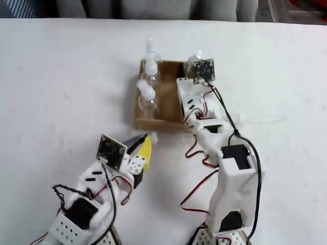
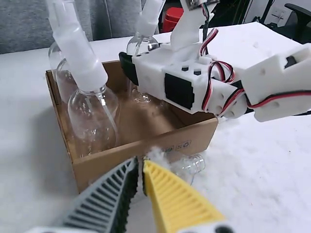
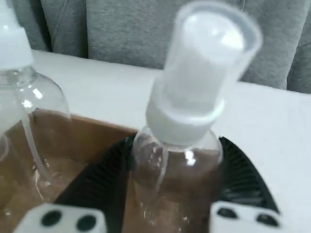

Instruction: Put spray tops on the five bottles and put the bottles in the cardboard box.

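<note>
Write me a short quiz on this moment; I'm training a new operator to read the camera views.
1. True or false: the held bottle in the right tool wears a spray top.
2. Where is the topless bottle? A) inside the cardboard box; B) lying on the table just outside the box; C) standing on the box's rim.
3. Fill in: one finger of the left tool is yellow, the other ____.
Key: 1 true; 2 B; 3 grey.
</note>
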Action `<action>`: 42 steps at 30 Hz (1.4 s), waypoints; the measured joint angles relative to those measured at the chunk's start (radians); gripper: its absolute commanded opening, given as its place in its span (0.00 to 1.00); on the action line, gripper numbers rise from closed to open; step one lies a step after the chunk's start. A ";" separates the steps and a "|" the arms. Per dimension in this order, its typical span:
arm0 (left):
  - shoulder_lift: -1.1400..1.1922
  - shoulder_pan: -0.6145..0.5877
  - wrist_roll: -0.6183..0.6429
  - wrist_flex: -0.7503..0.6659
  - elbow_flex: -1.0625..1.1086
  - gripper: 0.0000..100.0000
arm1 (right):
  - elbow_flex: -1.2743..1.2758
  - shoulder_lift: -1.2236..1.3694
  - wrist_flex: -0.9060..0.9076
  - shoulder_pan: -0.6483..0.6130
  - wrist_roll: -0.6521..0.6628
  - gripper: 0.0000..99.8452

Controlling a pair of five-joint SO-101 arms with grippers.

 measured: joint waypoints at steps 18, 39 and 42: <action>0.000 0.000 0.000 0.000 0.000 0.02 | 0.014 0.003 0.002 0.000 0.012 0.33; 0.000 0.000 0.000 0.000 0.000 0.02 | 0.018 0.008 -0.080 -0.002 0.009 0.33; 0.000 0.000 0.000 0.000 0.000 0.02 | 0.018 0.008 -0.080 -0.002 0.009 0.33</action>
